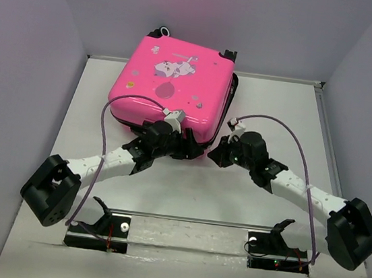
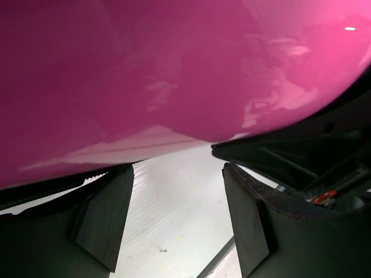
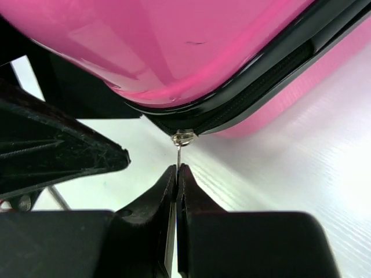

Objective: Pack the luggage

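The hot-pink suitcase [image 1: 172, 86] lies flat at the back middle of the table, lid down, cartoon print up. My right gripper [image 3: 177, 168] is shut on the thin metal zipper pull [image 3: 180, 152] that hangs from the slider [image 3: 184, 138] at the case's near right corner. In the top view this gripper [image 1: 217, 153] sits at that corner. My left gripper [image 1: 188, 146] is open against the case's near edge, close to the right gripper. In the left wrist view its fingers [image 2: 107, 217] stand wide apart below the pink shell [image 2: 174, 69], with bare table between them.
The white table [image 1: 186, 193] is walled by grey panels at the back and both sides. A clear bar with two black mounts [image 1: 111, 225] runs along the near edge. A cable loops above each arm.
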Robot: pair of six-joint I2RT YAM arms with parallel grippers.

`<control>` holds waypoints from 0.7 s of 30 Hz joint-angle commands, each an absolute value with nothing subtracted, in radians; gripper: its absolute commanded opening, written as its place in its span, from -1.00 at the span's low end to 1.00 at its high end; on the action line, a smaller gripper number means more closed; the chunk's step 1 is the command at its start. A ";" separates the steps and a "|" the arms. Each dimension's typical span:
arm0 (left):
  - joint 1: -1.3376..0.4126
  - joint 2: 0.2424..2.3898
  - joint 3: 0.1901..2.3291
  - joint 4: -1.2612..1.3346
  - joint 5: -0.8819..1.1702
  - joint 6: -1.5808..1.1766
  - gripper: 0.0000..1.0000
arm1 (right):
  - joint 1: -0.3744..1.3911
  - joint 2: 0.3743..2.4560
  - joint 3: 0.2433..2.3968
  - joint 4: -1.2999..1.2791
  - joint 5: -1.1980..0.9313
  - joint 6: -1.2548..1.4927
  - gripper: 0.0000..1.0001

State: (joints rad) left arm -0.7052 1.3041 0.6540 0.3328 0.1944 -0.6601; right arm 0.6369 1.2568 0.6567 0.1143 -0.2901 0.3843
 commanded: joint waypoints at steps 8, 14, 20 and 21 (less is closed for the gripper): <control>-0.752 1.422 0.902 0.617 0.160 -0.673 0.40 | 0.916 1.276 0.592 0.254 -0.115 0.590 -0.86; -0.753 1.223 0.926 0.287 0.189 -0.557 0.98 | 0.916 1.230 0.535 0.272 0.029 0.614 -0.86; -0.616 0.961 1.044 -0.081 0.041 -0.433 0.98 | 0.916 1.261 0.543 0.278 0.025 0.612 -0.86; -0.542 0.960 1.070 -0.112 0.073 -0.416 0.98 | 0.916 1.265 0.548 0.278 0.026 0.608 -0.86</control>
